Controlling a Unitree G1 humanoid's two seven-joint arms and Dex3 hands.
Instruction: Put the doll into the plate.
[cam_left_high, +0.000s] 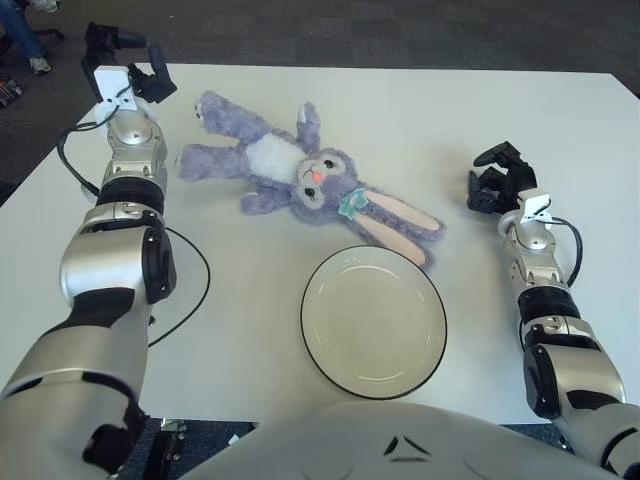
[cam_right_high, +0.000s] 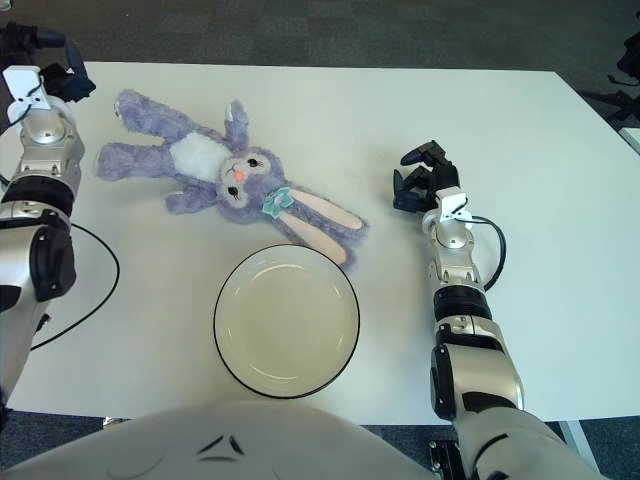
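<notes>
Sitting nearest the robot's body, the round cream plate (cam_left_high: 373, 321) with its dark rim is lying empty on the white table (cam_left_high: 480, 110). Just beyond its far rim, the purple plush bunny doll (cam_left_high: 300, 174) is sprawling on its back across the tabletop, its pink-lined ear (cam_left_high: 402, 224) reaching down toward the plate's far right edge — whether the two are touching I cannot tell. A small teal bow (cam_left_high: 350, 202) is showing at the base of its ears. Out to the right of the doll and well apart from it, the right hand (cam_left_high: 498, 186) is resting with its dark fingers curled in, holding nothing. A black cable (cam_left_high: 190, 290) is looping across the table beside the left arm. Farthest off, at the table's far left corner, the left hand (cam_left_high: 122, 68) is showing beyond the doll's legs — its fingers curled, gripping nothing.
</notes>
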